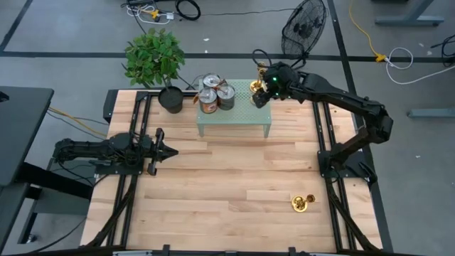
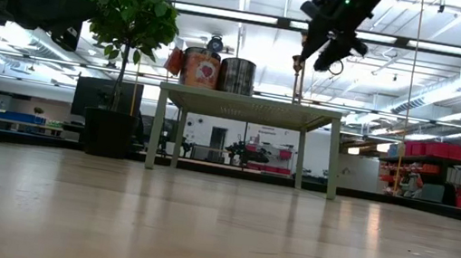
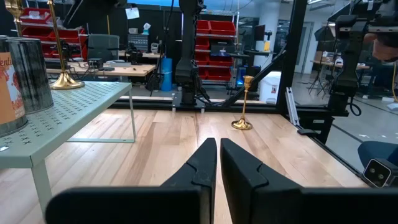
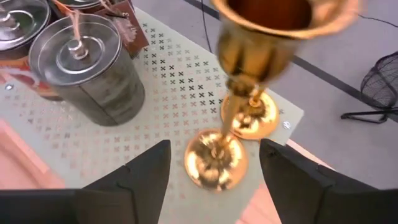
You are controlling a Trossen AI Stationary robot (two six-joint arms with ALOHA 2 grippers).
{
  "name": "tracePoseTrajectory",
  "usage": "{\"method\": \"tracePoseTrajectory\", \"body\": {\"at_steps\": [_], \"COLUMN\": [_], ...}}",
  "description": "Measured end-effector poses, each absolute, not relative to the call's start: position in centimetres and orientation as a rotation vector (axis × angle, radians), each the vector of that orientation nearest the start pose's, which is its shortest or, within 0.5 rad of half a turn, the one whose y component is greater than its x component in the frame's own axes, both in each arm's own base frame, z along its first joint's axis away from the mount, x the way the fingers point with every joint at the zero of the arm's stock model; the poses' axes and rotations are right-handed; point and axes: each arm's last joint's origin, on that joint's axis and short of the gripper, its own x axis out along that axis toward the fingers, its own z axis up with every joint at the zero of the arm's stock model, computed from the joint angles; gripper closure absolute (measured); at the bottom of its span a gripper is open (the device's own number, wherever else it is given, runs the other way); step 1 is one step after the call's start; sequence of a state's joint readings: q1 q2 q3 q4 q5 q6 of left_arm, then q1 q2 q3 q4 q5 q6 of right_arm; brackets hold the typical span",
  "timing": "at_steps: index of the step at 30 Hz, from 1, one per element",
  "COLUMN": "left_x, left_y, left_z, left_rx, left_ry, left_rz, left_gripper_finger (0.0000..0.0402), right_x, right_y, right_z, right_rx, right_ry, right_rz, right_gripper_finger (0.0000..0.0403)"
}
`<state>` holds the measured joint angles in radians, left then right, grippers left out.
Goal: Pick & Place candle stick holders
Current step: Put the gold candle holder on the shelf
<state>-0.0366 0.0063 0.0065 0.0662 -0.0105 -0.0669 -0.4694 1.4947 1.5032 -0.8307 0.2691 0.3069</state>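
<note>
Two gold candle stick holders (image 4: pixel 219 160) stand upright, bases nearly touching, near one corner of a small pale green perforated shelf (image 1: pixel 234 117) on the wooden table (image 1: pixel 227 192). A third holder (image 1: pixel 301 203) stands well apart on the table, near the right arm's base. The right claw (image 1: pixel 260 94) hovers just above the pair, fingers spread wide on either side of the nearer stem, gripping nothing. The left claw (image 1: pixel 173 150) waits over the table's left side, closed and empty. Risk: a sideways drift could knock the nearer holder into its neighbour or the silver-lidded tins (image 4: pixel 87 71). Only the right wrist view clearly shows the second base; the low view shows one stem.
</note>
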Motion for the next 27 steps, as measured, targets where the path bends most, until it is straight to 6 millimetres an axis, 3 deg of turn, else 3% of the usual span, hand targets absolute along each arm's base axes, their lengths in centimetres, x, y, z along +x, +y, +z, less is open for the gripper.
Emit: {"method": "tracePoseTrajectory", "body": {"at_steps": [7, 15, 22, 27], "left_x": [9.7, 9.7, 9.7, 9.7], "left_y": [-0.3, -0.3, -0.3, -0.3], "left_z": [17.2, 17.2, 17.2, 17.2], "left_rx": [-0.068, -0.068, -0.068, -0.068], "left_ry": [-0.065, -0.066, -0.066, -0.066], "left_rz": [-0.029, -0.029, -0.028, -0.028], "left_gripper_finger": [0.0371, 0.0371, 0.0371, 0.0371], "right_x": [25.1, 23.9, 23.0, 21.2], "right_y": [-13.5, -13.0, -11.0, -8.9], "right_z": [36.9, 37.6, 35.4, 33.7], "right_rx": [0.369, 0.361, 0.336, 0.323], "right_ry": [0.773, 0.777, 0.793, 0.811], "right_rz": [-0.825, -0.823, -0.774, -0.729], "right_gripper_finger": [0.0153, 0.0153, 0.0153, 0.0153]}}
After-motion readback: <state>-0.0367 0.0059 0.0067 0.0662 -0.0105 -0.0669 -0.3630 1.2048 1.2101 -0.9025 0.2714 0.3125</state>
